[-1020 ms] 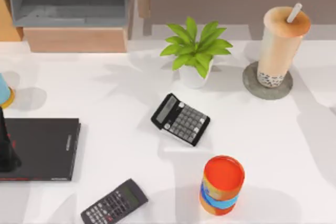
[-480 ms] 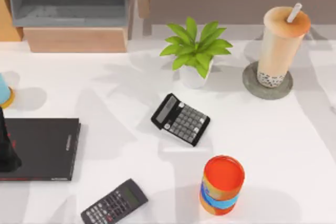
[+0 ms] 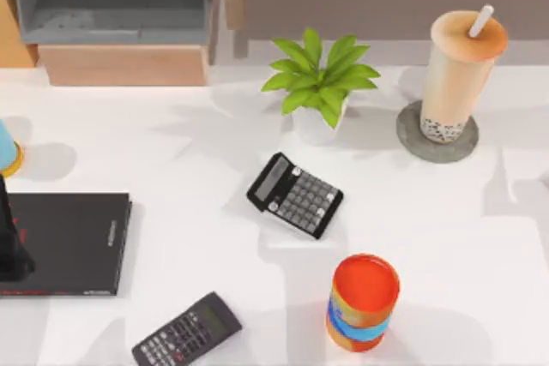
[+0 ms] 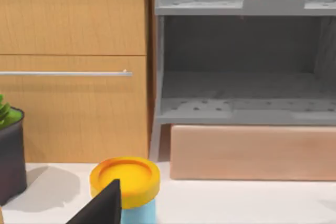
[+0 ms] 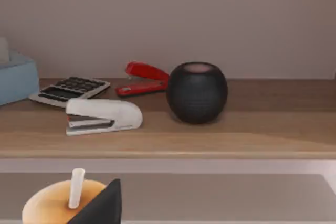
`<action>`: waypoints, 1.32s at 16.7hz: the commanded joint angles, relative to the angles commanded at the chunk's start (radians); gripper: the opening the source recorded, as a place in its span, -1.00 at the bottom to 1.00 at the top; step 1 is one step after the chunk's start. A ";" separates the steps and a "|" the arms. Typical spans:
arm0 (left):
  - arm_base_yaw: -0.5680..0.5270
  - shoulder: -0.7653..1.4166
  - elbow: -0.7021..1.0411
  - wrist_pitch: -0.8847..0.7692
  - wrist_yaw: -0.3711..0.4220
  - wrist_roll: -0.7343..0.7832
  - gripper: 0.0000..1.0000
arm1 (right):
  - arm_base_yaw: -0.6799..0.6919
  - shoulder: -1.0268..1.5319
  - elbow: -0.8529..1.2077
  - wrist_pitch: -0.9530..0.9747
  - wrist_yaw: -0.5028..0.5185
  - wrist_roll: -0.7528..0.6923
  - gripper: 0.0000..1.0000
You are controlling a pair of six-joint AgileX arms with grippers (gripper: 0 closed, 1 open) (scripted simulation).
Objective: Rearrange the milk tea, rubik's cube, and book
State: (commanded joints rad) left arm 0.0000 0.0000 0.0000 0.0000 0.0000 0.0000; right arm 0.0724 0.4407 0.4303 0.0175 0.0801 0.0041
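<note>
- Milk tea [image 3: 457, 75] upright on grey coaster [image 3: 412, 139], table's 2 o'clock, w/ no gripper on it.
- Left arm [image 3: 10, 246] at 9 o'clock over black book [image 3: 73, 242]; jaws: can't tell.
- Right wrist view looks over the tea lid twd shelf; jaws: can't tell. Prob. lining up to grab.

Milk tea [image 5: 52, 203] lid and straw below a shelf [image 5: 210, 137] with staplers, black sphere [image 5: 197, 92].

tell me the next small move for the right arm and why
Probably ease the right pincer down toward the tall clear plastic cup of beige-orange milk tea. The right wrist view looks out just above the cup's lid and white straw, but the pincer is still some way off from it. The cup stands upright on a round grey coaster, ungripped. The left arm rests over the thin black book.
</note>
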 joint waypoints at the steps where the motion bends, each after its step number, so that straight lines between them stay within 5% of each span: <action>1: 0.000 0.000 0.000 0.000 0.000 0.000 1.00 | -0.013 -0.087 -0.085 -0.003 -0.014 -0.001 1.00; 7: 0.000 0.000 0.000 0.000 0.000 0.000 1.00 | -0.067 -0.415 -0.406 -0.016 -0.074 -0.004 1.00; 15: -0.002 0.011 0.010 0.006 -0.002 0.000 1.00 | -0.072 -0.441 -0.430 -0.018 -0.080 -0.004 1.00; 22: -0.048 0.380 0.320 0.174 -0.046 0.004 1.00 | -0.072 -0.441 -0.430 -0.018 -0.080 -0.004 1.00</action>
State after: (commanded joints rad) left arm -0.0483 0.3800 0.3198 0.1738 -0.0456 0.0039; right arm 0.0001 0.0000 0.0000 0.0000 0.0001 0.0000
